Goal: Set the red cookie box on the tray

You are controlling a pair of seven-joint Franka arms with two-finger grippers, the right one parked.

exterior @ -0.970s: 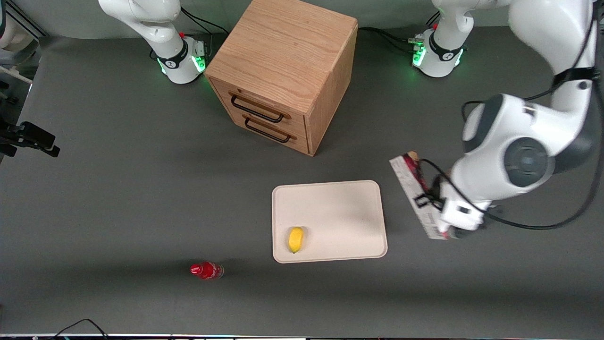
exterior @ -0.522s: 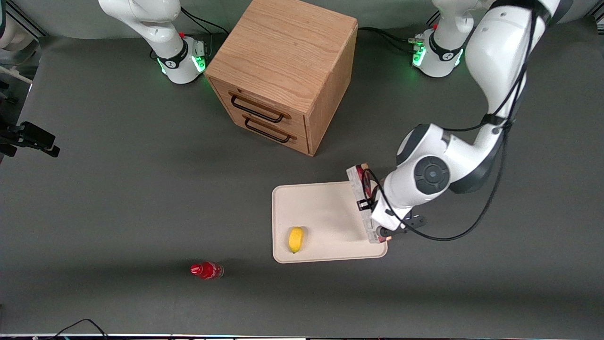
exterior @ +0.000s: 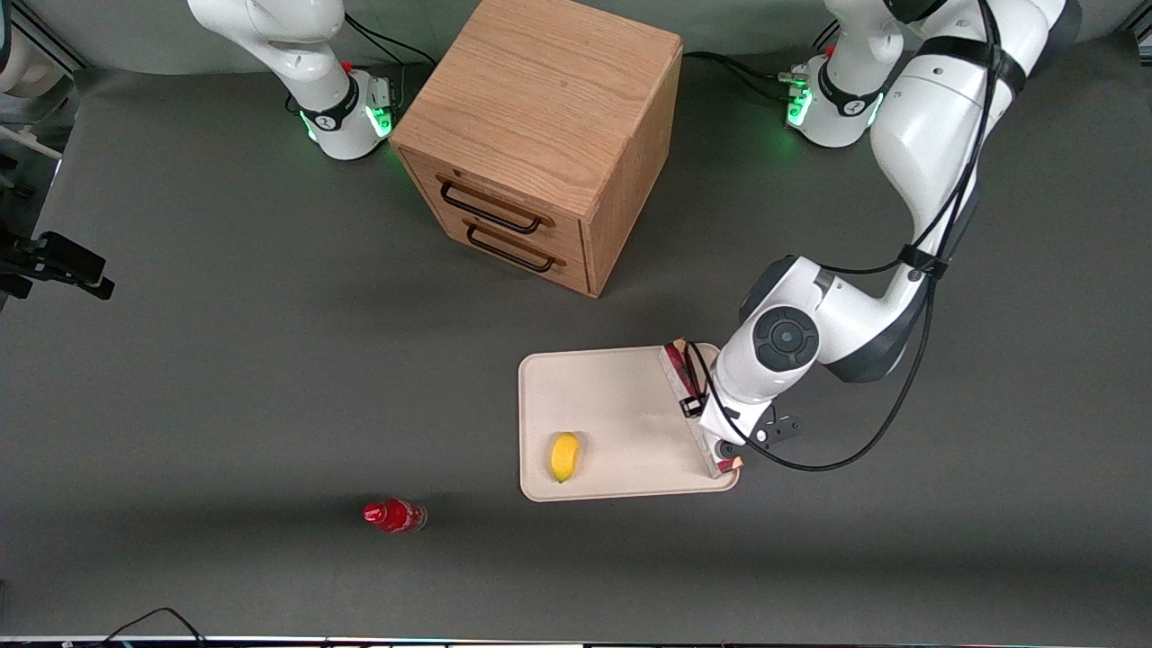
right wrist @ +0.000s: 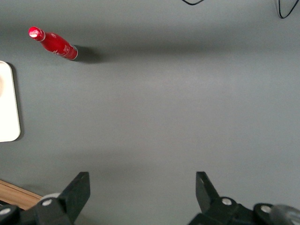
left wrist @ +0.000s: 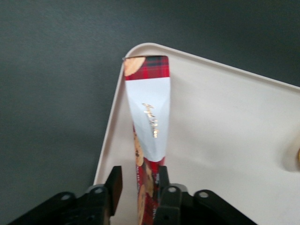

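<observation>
— So where did we have the box (exterior: 691, 402) at that moment?

— We had it between the claw's parted fingers, standing on its long thin edge over the tray (exterior: 612, 405), along the tray's edge toward the working arm's end of the surface (exterior: 225, 378). In the wrist view its white end (left wrist: 151, 117) pointed away from the claw, and its tip sat just at the tray's rounded corner.

— Was it touching the tray?

— We couldn't tell; it looked very near or just resting on it.

— How did we think the step should go?

— We judged it best to bring the box a little inward from the rim, lower until the edge bore on the tray, then part the fingers (left wrist: 114, 182) further, slowly, so it could tip flat toward the middle, not over the rim. The lemon (exterior: 564, 455) lay well apart, nearer the front camera, so we saw no clash there.

— And the arm?

— We had it reaching out from its base, bent at the elbow, the wrist turned down over the tray's edge, the claw pointing steeply down.
</observation>
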